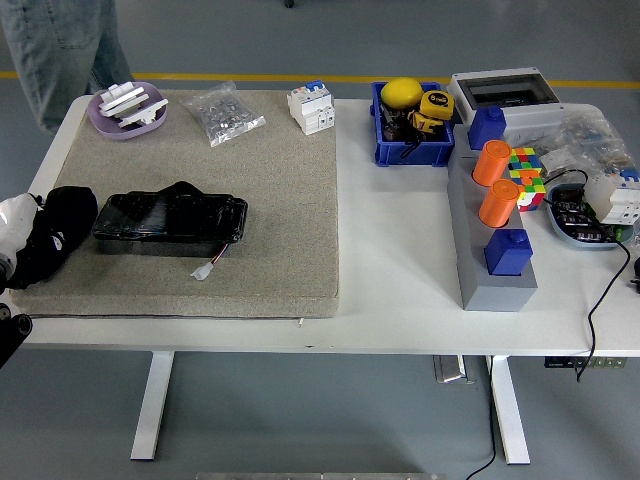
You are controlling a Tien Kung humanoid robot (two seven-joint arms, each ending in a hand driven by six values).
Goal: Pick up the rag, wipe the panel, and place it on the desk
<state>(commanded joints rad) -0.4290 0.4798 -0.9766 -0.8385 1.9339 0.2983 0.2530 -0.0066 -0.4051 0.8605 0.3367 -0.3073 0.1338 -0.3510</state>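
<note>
One hand is at work here: the left hand (pixel 52 228) sits at the mat's left edge, black fingers curled over something dark, though whether that is the rag bunched in its grip or only the hand itself cannot be told. A dark lump (pixel 182 189) on the far side of the panel (pixel 170 219) looks to be part of its black wrapping. The panel lies flat on the beige mat (pixel 260 190), just right of the hand, with a small white connector (pixel 203 270) trailing off its near side. By my reading the wipe is the step in hand, and the next move calls for a short sweep rightward across the panel's top. Room is generous: bare mat lies right of the panel and toward the near edge, while the purple tray (pixel 127 108) and the bag of parts (pixel 226 113) sit well clear at the far side. A person's legs (pixel 60 50) show beyond the far left corner.
</note>
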